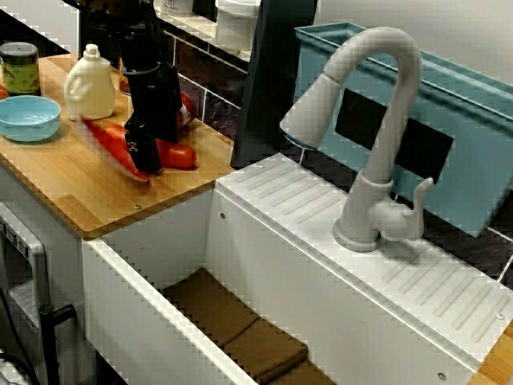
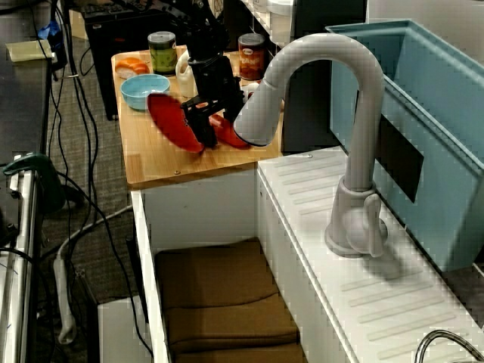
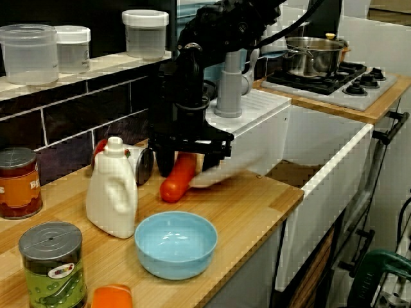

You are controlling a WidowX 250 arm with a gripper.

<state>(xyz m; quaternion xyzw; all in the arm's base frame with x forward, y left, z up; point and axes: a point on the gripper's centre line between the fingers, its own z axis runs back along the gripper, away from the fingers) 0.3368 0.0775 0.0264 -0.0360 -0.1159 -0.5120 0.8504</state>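
My black gripper (image 1: 146, 156) hangs low over the wooden counter (image 1: 72, 188), shut on the rim of a red plate (image 1: 108, 144). The plate is tilted and motion-blurred, with one edge near the wood. In the view along the sink the red plate (image 2: 171, 121) shows its face, left of the gripper (image 2: 203, 130). From the counter's end the gripper (image 3: 192, 153) stands over a red-orange long vegetable (image 3: 177, 179), and the plate is only a pale blur behind it. The vegetable (image 1: 178, 154) lies on the wood just right of the fingers.
A white jug bottle (image 1: 90, 84) and a blue bowl (image 1: 28, 118) stand left of the gripper, with a green can (image 1: 19, 68) behind them. A grey faucet (image 1: 377, 120) rises over the white sink (image 1: 144, 305) to the right. A brown jar (image 2: 251, 54) sits at the wall.
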